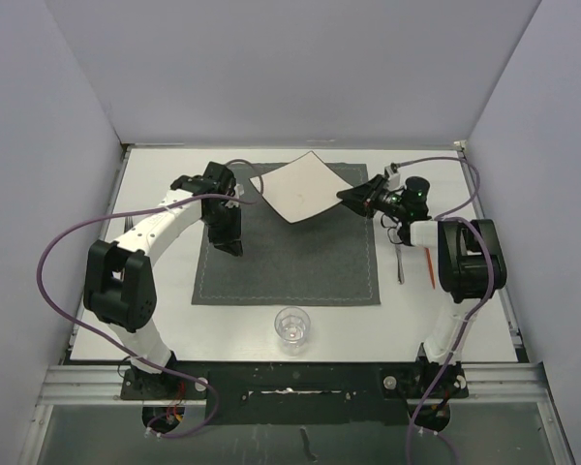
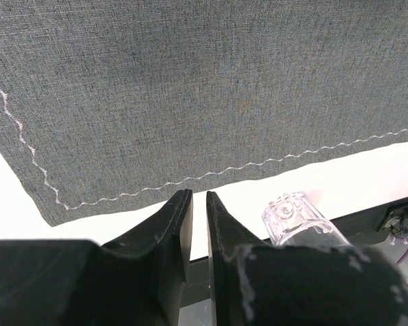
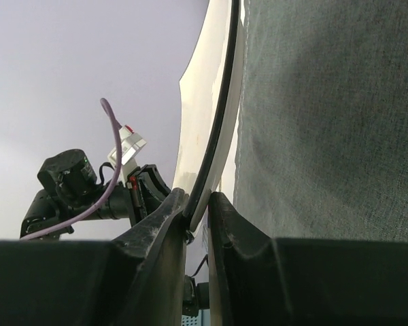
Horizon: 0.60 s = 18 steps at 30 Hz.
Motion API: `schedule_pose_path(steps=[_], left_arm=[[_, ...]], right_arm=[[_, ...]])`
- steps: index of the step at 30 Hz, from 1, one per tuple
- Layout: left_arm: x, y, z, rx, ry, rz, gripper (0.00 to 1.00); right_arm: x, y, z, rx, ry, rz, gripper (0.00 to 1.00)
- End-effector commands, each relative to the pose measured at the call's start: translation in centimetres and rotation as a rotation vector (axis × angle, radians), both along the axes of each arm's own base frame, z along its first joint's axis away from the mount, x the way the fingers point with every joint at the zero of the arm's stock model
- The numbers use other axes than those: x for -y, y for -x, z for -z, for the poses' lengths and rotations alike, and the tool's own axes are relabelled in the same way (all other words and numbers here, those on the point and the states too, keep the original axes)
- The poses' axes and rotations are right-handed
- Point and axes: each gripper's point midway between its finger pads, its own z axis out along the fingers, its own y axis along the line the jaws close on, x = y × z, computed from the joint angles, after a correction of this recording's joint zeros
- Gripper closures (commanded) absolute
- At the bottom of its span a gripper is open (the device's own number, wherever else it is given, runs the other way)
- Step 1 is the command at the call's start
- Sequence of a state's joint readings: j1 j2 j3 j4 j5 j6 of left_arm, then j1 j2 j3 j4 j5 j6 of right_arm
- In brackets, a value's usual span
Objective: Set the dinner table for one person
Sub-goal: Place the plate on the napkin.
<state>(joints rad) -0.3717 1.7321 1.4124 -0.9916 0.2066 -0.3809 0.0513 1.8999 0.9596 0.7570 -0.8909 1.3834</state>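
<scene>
**Plate in my right hand, not yet laid down**

Pale walls box in a white counter (image 1: 223, 331). A dark grey placemat (image 1: 290, 266) lies at its middle, beneath both my hands. My right hand (image 3: 197, 204) is clenched on the rim of the square white plate (image 1: 300, 189). The plate stands tilted ahead of my fingers, over the placemat's far part, and I cannot tell whether its low edge touches the cloth. My left hand (image 1: 229, 246) hangs low over the cloth, fingers drawn nearly together on nothing. A clear glass (image 1: 292, 325) stands to that hand's right and nearer my bases, just off the placemat. A slim utensil (image 1: 399, 262) lies on the counter under my right forearm.

I judge the step in hand to be laying the plate. The next move calls for levelling it, bringing it over the placemat's middle, lowering it flat, and only then releasing.
</scene>
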Motion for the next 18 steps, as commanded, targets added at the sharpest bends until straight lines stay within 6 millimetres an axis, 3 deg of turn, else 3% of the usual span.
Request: schedule_pose_path(steps=[1, 18], left_arm=[[0.47, -0.74, -1.01, 0.047, 0.020, 0.011, 0.86], [0.58, -1.00, -0.56, 0.038, 0.017, 0.007, 0.86]], right_arm=[[-1.24, -0.03, -6.21, 0.247, -0.059, -0.072, 1.00], [-2.10, 0.07, -5.30, 0.242, -0.056, -0.072, 1.00]])
